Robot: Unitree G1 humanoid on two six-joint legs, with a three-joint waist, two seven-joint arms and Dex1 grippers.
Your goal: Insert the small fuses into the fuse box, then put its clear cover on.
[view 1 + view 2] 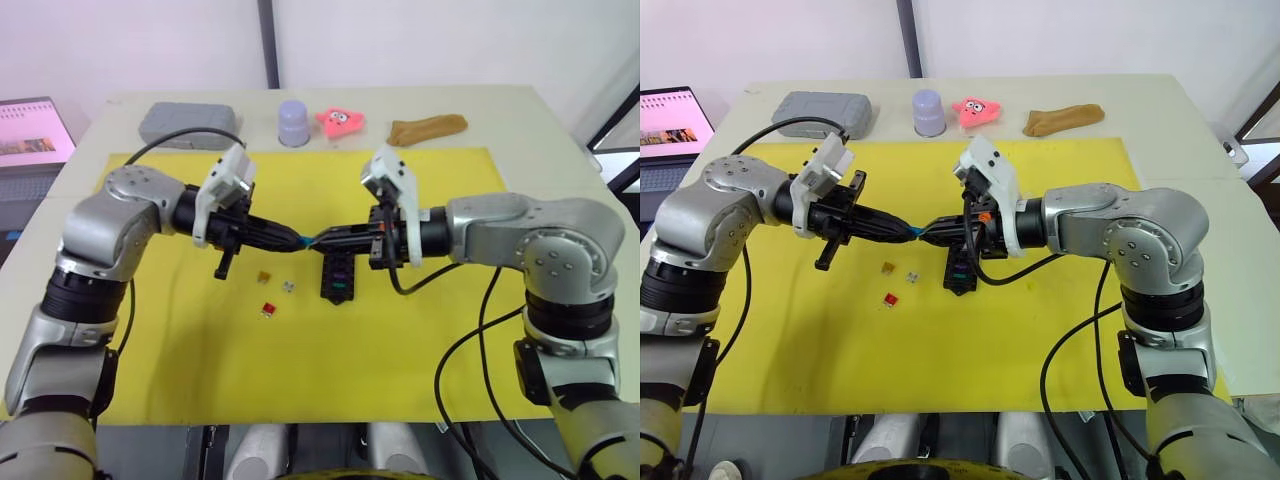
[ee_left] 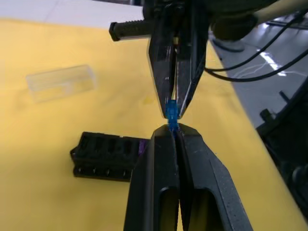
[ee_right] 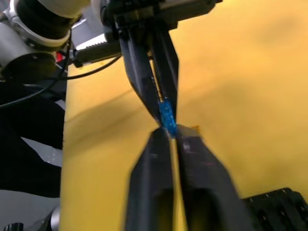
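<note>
Your two arms reach inward over the yellow mat [image 1: 400,350], forearms near level, so the grippers meet tip to tip above its middle; the left gripper [image 2: 172,129] has its fingers pressed together on one end of a blue fuse [image 2: 171,111], and the right gripper [image 3: 168,129] pinches the other end of that fuse, its fingers likewise nearly closed; you have the fuse held in the air between both tips, clear of the mat.

The table [image 1: 520,130] carries the mat; along its far edge, off the mat, you see a grey case [image 1: 187,124], a lilac cup [image 1: 294,122], a pink toy [image 1: 341,121] and a brown cloth [image 1: 428,128], with a laptop [image 1: 35,130] beyond the table's left side.

The fuse box [image 1: 337,278] lies flat on the mat just below the meeting tips, on the right gripper's side; a purple fuse and a green one sit in its slots, and the other slots look empty from the left wrist view.

The clear cover [image 2: 60,83] lies on the mat, apart from the box.

Left of the box lie three loose fuses, close together: amber [image 1: 265,274], grey [image 1: 288,288] and red [image 1: 268,309].
</note>
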